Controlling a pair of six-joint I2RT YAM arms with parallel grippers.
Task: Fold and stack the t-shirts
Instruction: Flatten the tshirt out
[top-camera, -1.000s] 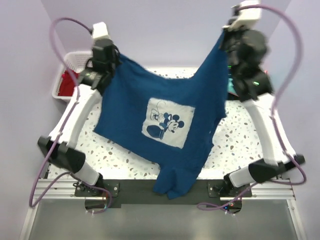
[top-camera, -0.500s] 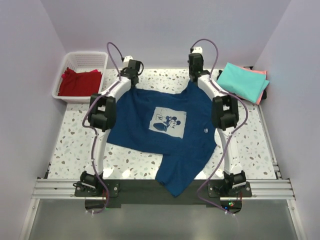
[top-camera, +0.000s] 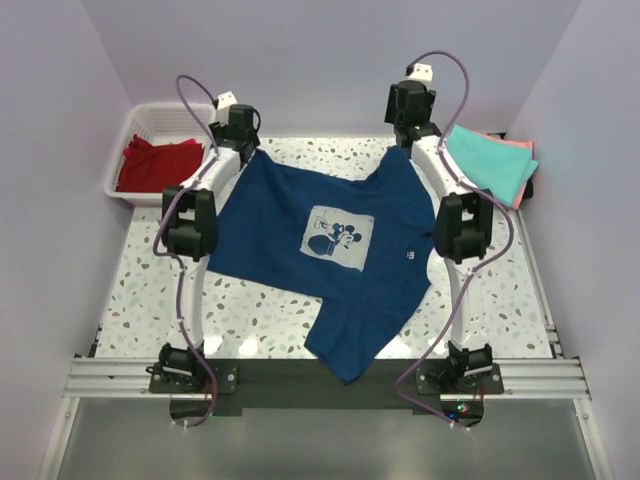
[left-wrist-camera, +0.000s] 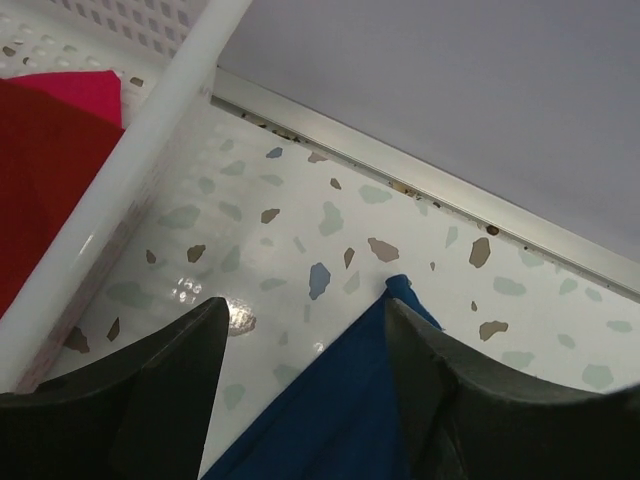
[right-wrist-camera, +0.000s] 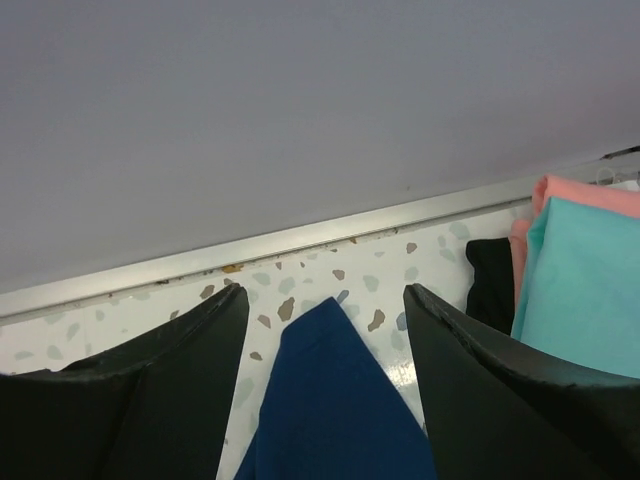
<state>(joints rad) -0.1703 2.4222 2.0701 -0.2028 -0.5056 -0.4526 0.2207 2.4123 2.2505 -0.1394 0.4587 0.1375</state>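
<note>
I see the navy blue t-shirt (top-camera: 290, 205) lying spread on the speckled table (top-camera: 250, 320), its pale mouse print (top-camera: 338, 238) facing up. Its lower end reaches past the near edge, between the arm bases. Both arms stretch to the far side, one at each shoulder of the shirt. The left gripper (left-wrist-camera: 305, 325) has its fingers apart, and a navy corner lies on the table below them. The right gripper (right-wrist-camera: 322, 300) is likewise spread, with a navy fold below its fingers. The red t-shirt (top-camera: 155, 162) sits in the white basket (top-camera: 170, 108) at far left. The teal t-shirt (top-camera: 490, 160) lies folded on the salmon-pink t-shirt (top-camera: 522, 188) at far right.
</note>
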